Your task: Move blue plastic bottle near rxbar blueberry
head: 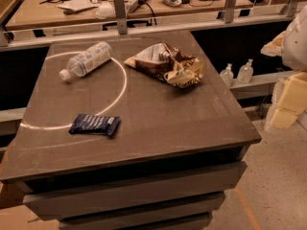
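Observation:
The blue plastic bottle (86, 60) is clear with a pale label and a white cap. It lies on its side at the far left of the dark table (158, 123), cap pointing front-left. The rxbar blueberry (94, 124), a flat navy wrapper with white print, lies flat near the table's front left, well in front of the bottle. My gripper (288, 102) shows as pale blocky parts under the white arm (296, 32) at the right edge of the view. It is beyond the table's right side, far from both things and holding nothing I can see.
A crumpled brown-and-cream chip bag (168, 64) lies at the table's far middle. Two tiny clear pump bottles (236, 73) stand on a low ledge to the right. A cluttered desk (120, 4) with metal rails runs behind. A white chalk circle (122, 87) marks the tabletop.

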Available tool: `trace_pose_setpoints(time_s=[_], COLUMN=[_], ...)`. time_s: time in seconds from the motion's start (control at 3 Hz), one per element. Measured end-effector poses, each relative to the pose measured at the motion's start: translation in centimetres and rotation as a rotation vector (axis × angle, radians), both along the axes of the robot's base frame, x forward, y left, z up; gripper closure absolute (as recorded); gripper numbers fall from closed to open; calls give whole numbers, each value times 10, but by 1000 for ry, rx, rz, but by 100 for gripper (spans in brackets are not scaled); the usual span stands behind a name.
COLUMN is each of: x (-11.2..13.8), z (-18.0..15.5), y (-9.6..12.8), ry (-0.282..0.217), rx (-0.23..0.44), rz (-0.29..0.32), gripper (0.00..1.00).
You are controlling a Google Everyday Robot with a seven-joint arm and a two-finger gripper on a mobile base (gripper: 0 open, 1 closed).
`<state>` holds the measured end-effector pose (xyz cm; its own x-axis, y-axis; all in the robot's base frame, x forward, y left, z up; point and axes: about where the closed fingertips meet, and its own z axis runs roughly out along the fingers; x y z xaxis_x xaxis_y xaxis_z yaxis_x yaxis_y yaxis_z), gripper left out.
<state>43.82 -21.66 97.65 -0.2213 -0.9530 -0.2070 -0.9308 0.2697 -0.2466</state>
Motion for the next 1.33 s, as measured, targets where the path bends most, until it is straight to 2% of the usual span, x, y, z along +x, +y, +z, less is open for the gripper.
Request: trace_pose_setpoints(time_s=[0.33, 0.67, 1.0, 1.33], x=[1, 13, 47, 76], z=[-1, -9, -23, -33], y=[1, 16, 44, 82], ry=[-3, -38, -93, -150], rx=[4, 51, 119, 161], rz=[1, 17, 68, 166], gripper=[0, 0, 0, 0])
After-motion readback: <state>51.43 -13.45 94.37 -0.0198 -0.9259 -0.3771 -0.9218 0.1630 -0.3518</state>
